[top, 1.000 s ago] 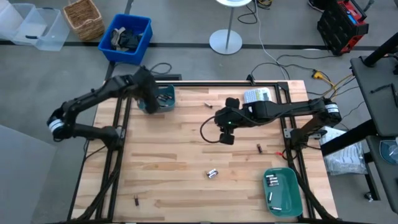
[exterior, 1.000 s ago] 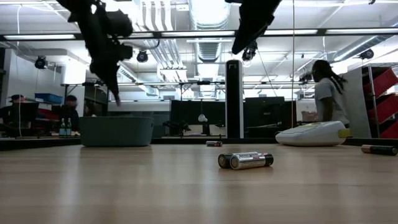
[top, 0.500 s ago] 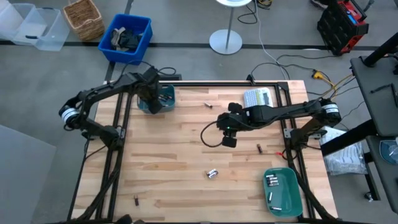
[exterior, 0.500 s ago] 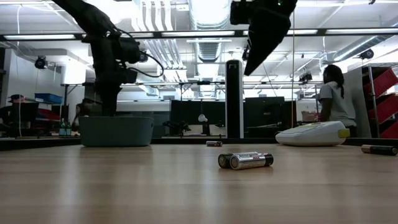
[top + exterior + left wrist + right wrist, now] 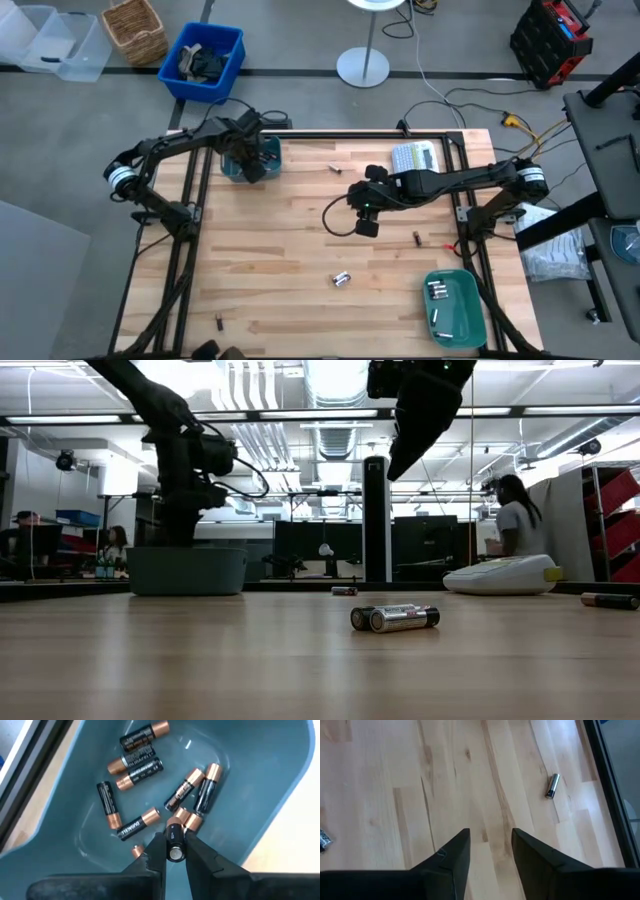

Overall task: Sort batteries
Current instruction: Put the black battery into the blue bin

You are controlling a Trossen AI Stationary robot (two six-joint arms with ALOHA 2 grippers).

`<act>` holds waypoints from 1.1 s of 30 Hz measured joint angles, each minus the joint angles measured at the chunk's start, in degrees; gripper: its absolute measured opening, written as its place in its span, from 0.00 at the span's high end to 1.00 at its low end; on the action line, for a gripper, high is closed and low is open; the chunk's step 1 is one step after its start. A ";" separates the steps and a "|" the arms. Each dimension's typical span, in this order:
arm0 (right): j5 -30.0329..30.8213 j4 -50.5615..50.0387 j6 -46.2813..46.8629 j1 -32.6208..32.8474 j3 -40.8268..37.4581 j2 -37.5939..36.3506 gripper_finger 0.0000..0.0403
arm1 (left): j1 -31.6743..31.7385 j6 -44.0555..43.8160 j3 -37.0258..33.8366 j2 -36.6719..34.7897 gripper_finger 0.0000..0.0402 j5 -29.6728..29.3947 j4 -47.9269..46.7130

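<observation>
1. Left gripper (image 5: 174,851) hangs low inside the blue-grey bin (image 5: 268,166) at the table's far-left edge, fingers clamped on a black-and-copper battery (image 5: 174,842) held end-on; probably down in the bin so the cell drops among its like.
2. Bin contents: about eight more black-and-copper Duracell-type cells (image 5: 141,766) lie loose on the bin floor, so this bin looks like the dark/copper sort pile.
3. Green tray (image 5: 471,300) at the near-right corner holds a few silvery cells (image 5: 437,291); looks like the other sort pile.
4. Right gripper (image 5: 487,849) hovers above bare wood near table centre, jaws apart and holding nothing; likely kept open for the next pick.
5. Loose silvery battery (image 5: 552,785) lies ahead of the right gripper in the right wrist view, well apart from the fingers.
6. Pair of silvery cells (image 5: 394,618) lies side by side, touching, near the table's middle-front.
7. More strays: a dark one (image 5: 416,238) near the right edge, one (image 5: 335,168) at the far side, one (image 5: 217,322) at the near-left corner.
8. Label maker (image 5: 415,156) sits at the far right, not part of the sort.
9. Judgement: sort partly done; release into the bin seems the step in hand.
</observation>
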 joint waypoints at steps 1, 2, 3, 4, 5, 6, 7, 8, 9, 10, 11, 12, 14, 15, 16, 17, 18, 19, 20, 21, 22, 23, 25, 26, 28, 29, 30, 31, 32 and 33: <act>0.00 -0.02 0.00 0.00 0.00 0.00 0.66 | 0.00 0.00 0.00 0.06 0.93 -0.01 0.35; 0.00 -0.02 0.00 0.00 0.00 0.00 0.67 | 0.00 0.00 0.00 0.07 0.93 -0.02 0.61; 0.00 -0.02 0.00 0.00 0.00 0.00 0.67 | 0.00 -0.01 0.00 0.07 0.93 -0.03 0.91; 0.00 -0.02 0.00 0.00 0.00 0.00 0.67 | 0.00 -0.01 0.00 0.07 0.93 -0.04 1.41; 0.00 -0.02 0.00 0.00 0.00 0.00 0.67 | 0.00 -0.02 0.00 0.06 0.93 -0.04 1.92; 0.00 -0.02 0.00 0.00 0.00 0.00 0.67 | 0.00 -0.02 0.00 0.05 0.93 -0.07 2.32; 0.00 -0.02 0.00 0.00 0.00 0.00 0.66 | 0.00 -0.02 0.00 0.03 0.93 -0.07 2.86; 0.00 -0.02 -0.01 0.00 0.00 0.00 0.66 | 0.00 -0.02 0.00 0.03 0.93 -0.07 3.65; 0.00 -0.02 0.00 0.00 0.00 0.00 0.65 | 0.00 -0.02 0.00 0.03 0.93 -0.07 4.45; 0.00 -0.02 0.00 0.00 0.00 0.02 0.65 | 0.00 -0.02 0.00 0.03 0.92 -0.07 5.34; 0.00 -0.02 0.00 0.00 0.00 0.02 0.64 | 0.00 -0.02 0.00 0.03 0.92 -0.07 6.28; 0.00 -0.02 0.00 0.00 0.00 0.02 0.64 | 0.00 -0.02 0.00 0.03 0.92 -0.07 7.28; 0.02 -0.02 0.00 0.00 0.00 0.02 0.63 | 0.00 0.02 0.00 0.05 0.92 -0.07 8.84; 0.02 -0.02 0.00 0.00 0.00 0.02 0.62 | 0.00 0.15 0.00 0.09 0.92 -0.07 9.49; 0.02 -0.01 0.00 0.00 0.00 0.02 0.62 | 0.00 0.17 0.00 0.11 0.92 0.04 10.03; 0.02 -0.02 0.00 0.00 0.00 0.02 0.62 | 0.00 0.17 0.00 0.13 0.92 0.20 10.44; 0.01 -0.02 0.00 0.00 0.00 0.02 0.61 | 0.00 0.17 0.00 0.14 0.92 0.24 11.00; 0.02 -0.01 0.00 0.00 0.00 0.02 0.61 | 0.00 0.16 0.00 0.14 0.92 0.24 11.68; 0.02 -0.01 0.00 0.00 0.00 0.02 0.61 | 0.00 0.07 0.00 0.14 0.92 0.26 12.39; 0.02 -0.02 0.00 0.00 0.00 0.02 0.61 | 0.00 -0.19 0.00 0.14 0.92 0.26 13.06; 0.02 -0.01 0.00 0.00 0.00 0.02 0.61 | 0.00 -0.24 0.00 0.14 0.92 0.28 13.71; 0.02 -0.02 0.00 0.00 0.00 0.02 0.61 | 0.00 -0.24 0.00 0.14 0.92 0.28 14.31; 0.02 -0.02 0.04 0.00 0.00 0.02 0.62 | 0.00 -0.26 0.00 0.14 0.92 0.28 15.06; 0.02 -0.02 0.07 0.00 0.00 0.02 0.63 | 0.00 -0.26 0.00 0.14 0.92 0.28 15.39; 0.02 -0.02 0.07 0.00 0.00 0.02 0.64 | 0.00 -0.54 0.00 0.14 0.92 0.31 15.91; 0.02 -0.02 0.04 0.00 0.00 0.02 0.64 | 0.00 -0.74 0.00 0.14 0.92 0.31 16.08; 0.02 -0.02 0.07 0.00 0.00 0.02 0.65 | 0.00 -0.88 0.00 0.16 0.92 0.33 16.16; 0.02 -0.01 0.08 0.00 0.00 0.02 0.65 | 0.00 -0.94 0.00 0.16 0.92 0.33 16.26; 0.02 -0.02 0.13 0.00 0.00 0.02 0.65 | 0.00 -1.35 0.00 0.16 0.92 0.33 16.28; 0.02 -0.01 0.14 0.00 0.00 0.02 0.65 | 0.00 -1.88 0.00 0.16 0.92 0.33 16.33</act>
